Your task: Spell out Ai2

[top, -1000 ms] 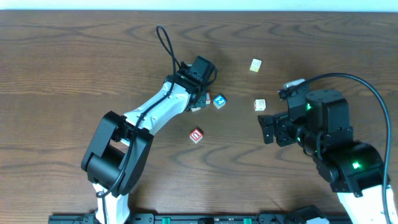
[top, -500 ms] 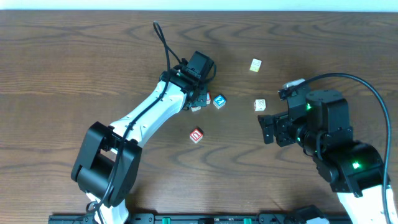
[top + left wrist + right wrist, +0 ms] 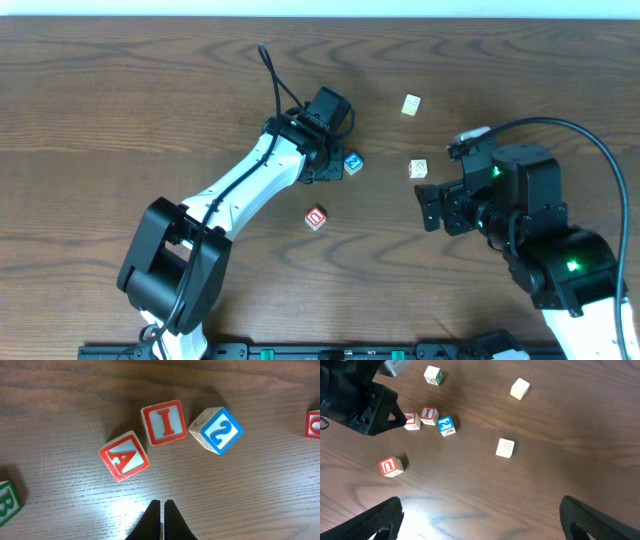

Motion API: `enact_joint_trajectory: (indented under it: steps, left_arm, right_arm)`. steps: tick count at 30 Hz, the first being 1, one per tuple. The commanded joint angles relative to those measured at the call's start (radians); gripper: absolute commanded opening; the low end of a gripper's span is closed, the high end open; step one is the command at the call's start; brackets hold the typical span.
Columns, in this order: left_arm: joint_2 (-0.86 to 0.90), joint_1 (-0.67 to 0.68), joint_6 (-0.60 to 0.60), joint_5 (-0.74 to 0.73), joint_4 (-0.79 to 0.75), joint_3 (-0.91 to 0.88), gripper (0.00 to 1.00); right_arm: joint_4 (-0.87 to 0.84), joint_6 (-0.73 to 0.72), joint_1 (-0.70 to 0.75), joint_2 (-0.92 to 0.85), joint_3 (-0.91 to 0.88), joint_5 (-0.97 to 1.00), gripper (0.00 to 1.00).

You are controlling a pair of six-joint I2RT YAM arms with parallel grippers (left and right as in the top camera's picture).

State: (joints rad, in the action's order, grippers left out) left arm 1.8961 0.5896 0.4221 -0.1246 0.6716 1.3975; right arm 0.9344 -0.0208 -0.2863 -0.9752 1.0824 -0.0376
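Note:
In the left wrist view a red A block (image 3: pixel 124 456), a red I block (image 3: pixel 164 422) and a blue 2 block (image 3: pixel 216 430) lie in a rough row on the wood, the A tilted and a little lower. My left gripper (image 3: pixel 162 505) is shut and empty, just in front of the A and I. In the overhead view the left gripper (image 3: pixel 325 162) covers the A and I; only the 2 block (image 3: pixel 352 162) shows. My right gripper (image 3: pixel 482 520) is open and empty, well to the right (image 3: pixel 432 205).
A red U block (image 3: pixel 316 217) lies in front of the row. Two cream blocks (image 3: pixel 411 104) (image 3: pixel 418 168) lie to the right. A green B block (image 3: pixel 7 502) sits at the left edge of the left wrist view.
The left arm has shifted slightly to the right, so its gripper now covers the A and I blocks in the overhead view. The right arm has not moved.

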Motion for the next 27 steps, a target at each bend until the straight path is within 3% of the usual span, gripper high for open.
enact_joint_trajectory:
  steps: [1, 12, 19, 27]
  left_arm:
    - [-0.007, 0.003, 0.005, -0.003, -0.012, -0.039, 0.06]
    - [0.06, 0.002, 0.0, 0.004, -0.083, -0.074, 0.06]
    - [0.096, 0.001, -0.121, 0.001, -0.138, -0.074, 0.06]
    - [0.096, -0.001, -0.139, 0.045, -0.155, -0.074, 0.06]
  right_arm:
    - [0.001, 0.011, 0.005, 0.001, 0.001, -0.005, 0.99]
    - [0.001, 0.011, 0.005, 0.001, 0.001, -0.005, 0.99]
    - [0.001, 0.011, 0.005, 0.001, 0.001, -0.005, 0.99]
    - [0.001, 0.011, 0.005, 0.001, 0.001, -0.005, 0.99]
